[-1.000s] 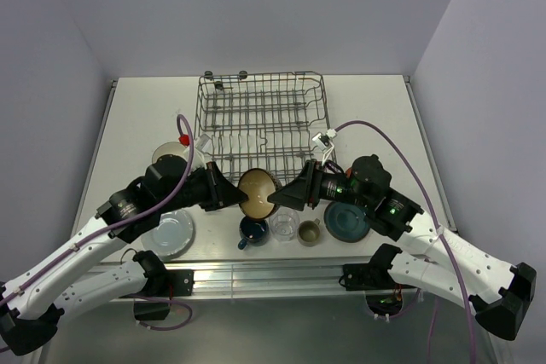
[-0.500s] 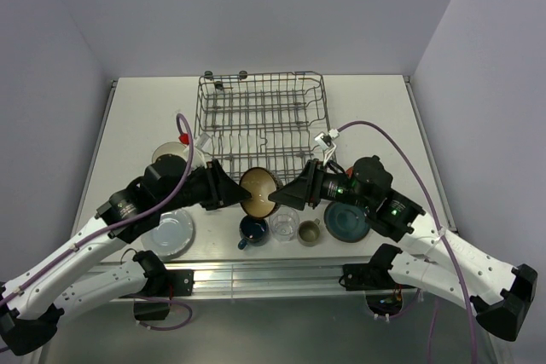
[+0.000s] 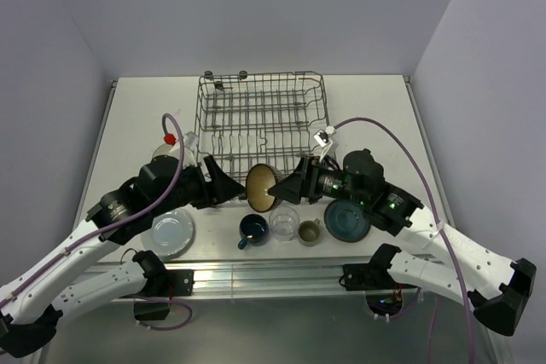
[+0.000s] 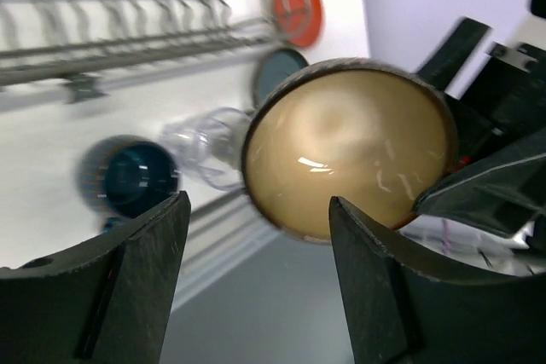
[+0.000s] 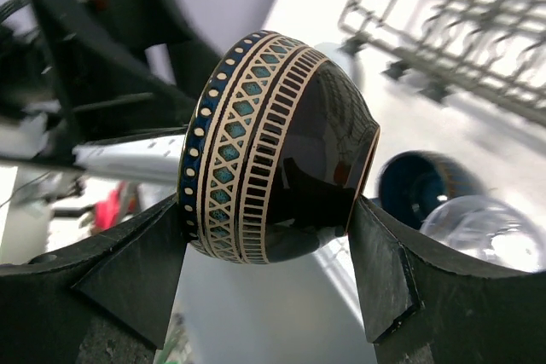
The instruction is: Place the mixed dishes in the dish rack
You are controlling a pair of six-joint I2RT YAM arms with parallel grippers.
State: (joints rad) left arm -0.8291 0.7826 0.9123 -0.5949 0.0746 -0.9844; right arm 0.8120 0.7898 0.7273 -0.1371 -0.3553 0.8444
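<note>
Above the tabletop (image 3: 136, 117), at the dish rack's (image 3: 261, 77) 6 o'clock edge, the right gripper (image 3: 280, 195) clamps the patterned bowl (image 3: 260, 187) on edge. The left gripper (image 3: 233, 191) gapes empty at the bowl's 9 o'clock. Best carry it toward 12, rim between tines.

the top camera looks down from above and behind the arm bases (image 3: 162, 283), taking in the whole table (image 3: 375, 108) with the dish rack (image 3: 260, 112) at its far side. the left wrist camera stares close between the fingers of the left gripper (image 4: 256, 202) into the cream inside of the bowl (image 4: 350, 155). the right wrist camera faces it, close on the same bowl's patterned outside, and all three views share bowl, blue mug (image 5: 418, 185) and rack edge.
</note>
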